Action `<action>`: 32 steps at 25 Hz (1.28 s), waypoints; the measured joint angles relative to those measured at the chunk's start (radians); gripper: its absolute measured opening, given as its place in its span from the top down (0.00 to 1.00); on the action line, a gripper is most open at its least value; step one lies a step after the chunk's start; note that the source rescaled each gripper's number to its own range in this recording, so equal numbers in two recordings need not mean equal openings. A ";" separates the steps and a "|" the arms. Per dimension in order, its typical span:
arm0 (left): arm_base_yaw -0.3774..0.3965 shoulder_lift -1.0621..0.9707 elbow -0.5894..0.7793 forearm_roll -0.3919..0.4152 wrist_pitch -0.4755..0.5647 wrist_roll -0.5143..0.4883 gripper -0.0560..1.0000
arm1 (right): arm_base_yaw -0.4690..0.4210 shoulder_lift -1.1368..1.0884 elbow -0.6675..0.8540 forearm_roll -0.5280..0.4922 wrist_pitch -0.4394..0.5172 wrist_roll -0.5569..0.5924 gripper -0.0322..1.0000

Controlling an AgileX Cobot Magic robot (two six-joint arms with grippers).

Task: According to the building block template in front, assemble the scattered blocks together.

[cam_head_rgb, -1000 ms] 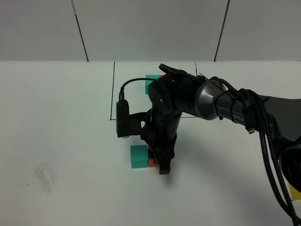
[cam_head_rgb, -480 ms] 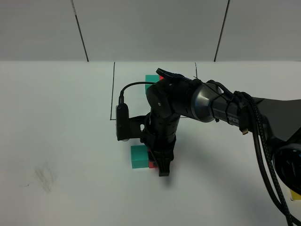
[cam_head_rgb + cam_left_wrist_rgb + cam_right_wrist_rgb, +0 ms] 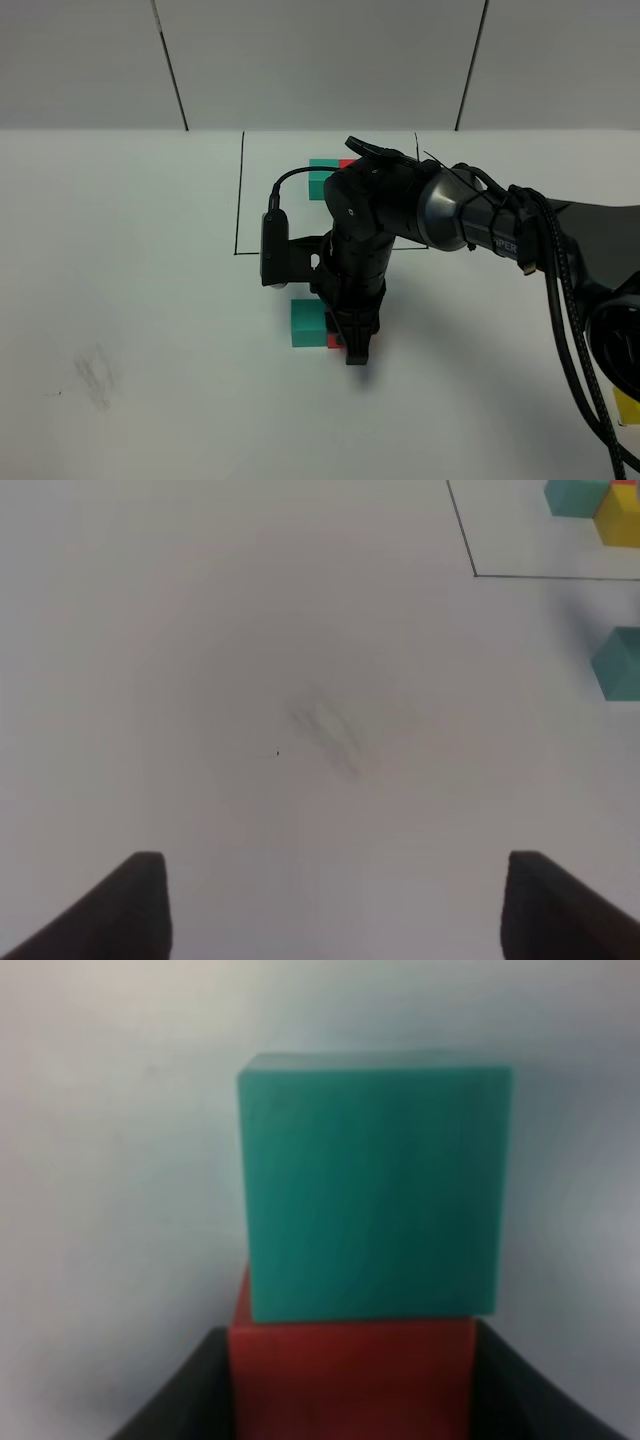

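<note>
The building block template (image 3: 322,178) lies at the back inside a thin black outline (image 3: 238,200); its teal and red cubes show, the rest is behind the arm. In the left wrist view the template's teal and yellow cubes (image 3: 590,500) show at the edge. The loose teal block (image 3: 308,325) lies in front of the outline, touching the red block (image 3: 334,343). My right gripper (image 3: 355,348) points down, shut on the red block (image 3: 350,1375), with the teal block (image 3: 372,1185) pressed against it. A yellow block (image 3: 627,407) peeks out at the far right. My left gripper (image 3: 335,910) hangs open over bare table.
A faint grey smudge (image 3: 95,375) marks the white table at the front left, also seen as a smudge (image 3: 325,725) under the left gripper. The right arm and its cable (image 3: 560,300) stretch across the right half of the table. A panelled wall (image 3: 320,60) closes the back.
My right gripper has shifted slightly right and back with the red block. The teal block has moved along with it, staying against the red one.
</note>
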 joint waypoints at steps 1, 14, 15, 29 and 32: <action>0.000 0.000 0.000 0.000 0.000 0.000 0.42 | 0.000 0.000 0.000 0.000 0.000 0.000 0.76; 0.000 0.000 0.000 0.000 0.000 0.000 0.42 | -0.004 0.003 0.000 -0.030 -0.001 0.083 0.53; 0.000 0.000 0.000 0.000 0.000 0.000 0.42 | -0.006 -0.002 0.000 -0.041 -0.004 0.101 0.47; 0.000 0.000 0.000 0.000 0.000 0.000 0.42 | -0.147 -0.265 0.078 -0.163 0.191 0.971 0.25; 0.000 0.000 0.000 0.000 0.000 0.000 0.42 | -0.212 -0.384 0.249 -0.185 0.142 1.085 0.25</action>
